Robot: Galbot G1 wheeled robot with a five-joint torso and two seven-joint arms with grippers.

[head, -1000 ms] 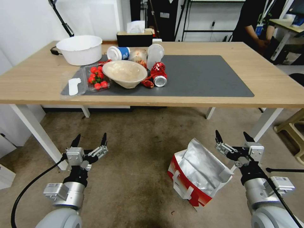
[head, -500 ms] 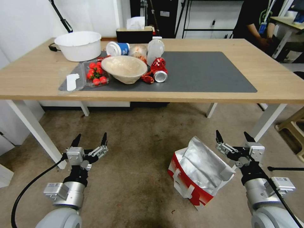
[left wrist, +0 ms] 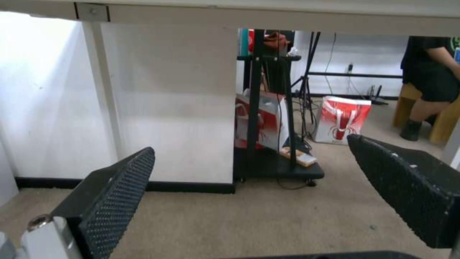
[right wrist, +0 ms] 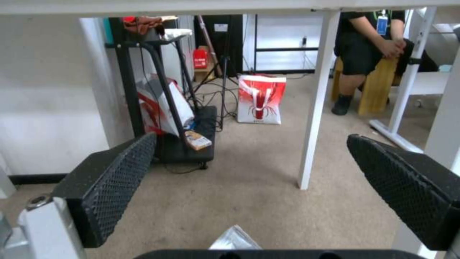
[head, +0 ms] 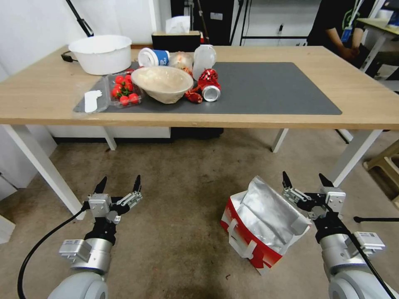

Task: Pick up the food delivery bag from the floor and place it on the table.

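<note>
foil-lined food delivery bag (head: 257, 230) on floor (head: 178, 199), no readable writing

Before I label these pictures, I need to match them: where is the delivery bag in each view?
Head view: delivery bag on the floor, lower right, beside the right gripper.
Left wrist view: not in it.
Right wrist view: a foil tip at the bottom edge.
Shared landmark: white table leg.

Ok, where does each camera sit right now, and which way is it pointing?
Head view: high on the robot, looking forward and down at the table, the floor and the food delivery bag; both arms show, left gripper and right gripper open.
Left wrist view: low, facing under the table; its own fingers show.
Right wrist view: low, facing under the table, own fingers apart.
Both wrist views share the red-and-white lobster bag.
</note>
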